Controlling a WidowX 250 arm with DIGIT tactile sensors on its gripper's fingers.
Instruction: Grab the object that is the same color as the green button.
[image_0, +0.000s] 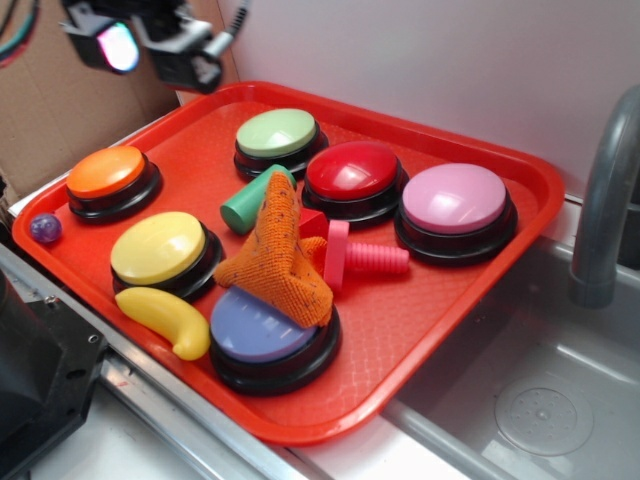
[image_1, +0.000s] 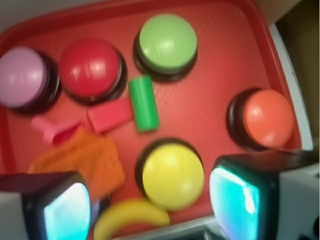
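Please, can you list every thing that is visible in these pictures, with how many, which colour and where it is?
tray: 1, red, on the counter beside the sink
green button: 1, pale green dome on a black base, back of the tray
other buttons: 5, orange, yellow, red, pink, blue-violet, spread over the tray
cylinder: 1, teal-green, lying in front of the green button
cloth: 1, orange, on the blue-violet button
red block: 1, beside the cylinder
bolt: 1, pink, tray centre
banana: 1, yellow, front edge
ball: 1, purple, at the tray's left rim
sink: 1, grey, right, with a faucet
end effector: 1, open, above the tray, empty
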